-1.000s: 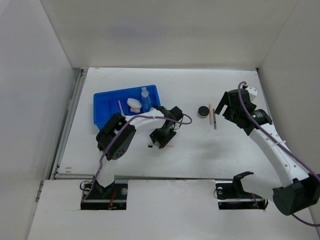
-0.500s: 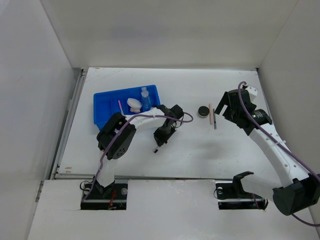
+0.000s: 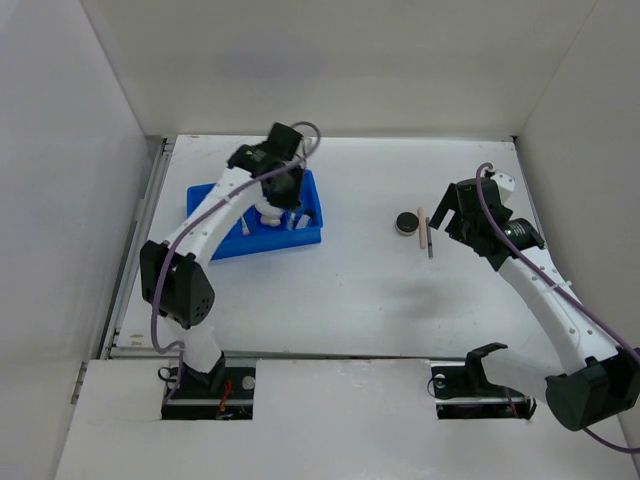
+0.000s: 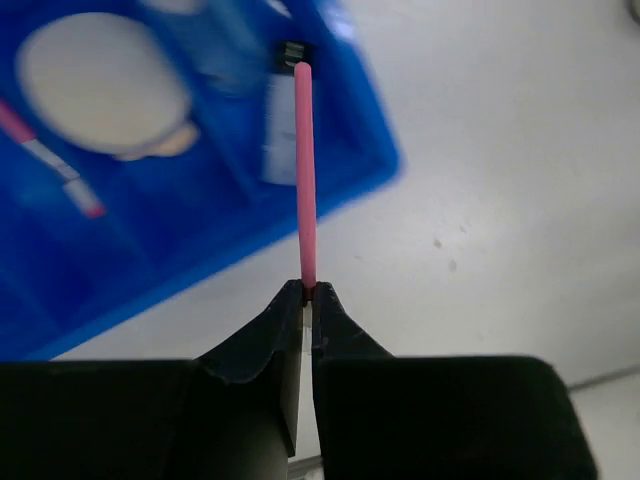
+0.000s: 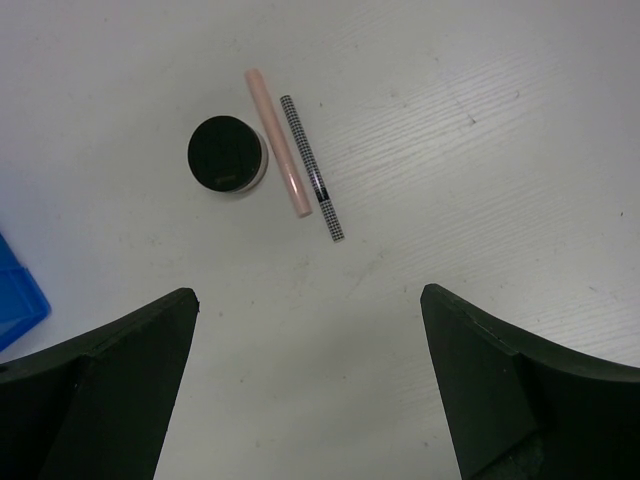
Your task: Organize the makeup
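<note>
My left gripper (image 3: 284, 192) hangs over the right part of the blue tray (image 3: 215, 215). It is shut (image 4: 308, 288) on the end of a pink-handled brush (image 4: 305, 180), whose handle points out over the tray (image 4: 330, 150). In the tray lie a white round puff (image 4: 100, 80), a clear bottle (image 4: 220, 40) and a second pink-handled brush (image 4: 50, 160). A black round jar (image 3: 406, 222), a beige stick (image 3: 422, 228) and a dark pencil (image 3: 430, 242) lie together on the table. My right gripper (image 3: 450, 215) is open (image 5: 308, 293) and empty, just right of them. They also show in the right wrist view: jar (image 5: 226, 153), stick (image 5: 278, 142), pencil (image 5: 312, 167).
White walls close the table at the back and both sides. A metal rail (image 3: 135, 250) runs along the left edge. A corner of the blue tray (image 5: 15, 290) shows at the left of the right wrist view.
My left arm has swung from the table's middle up and back to the tray, carrying the pink-handled brush off the table. The right arm has not moved.
</note>
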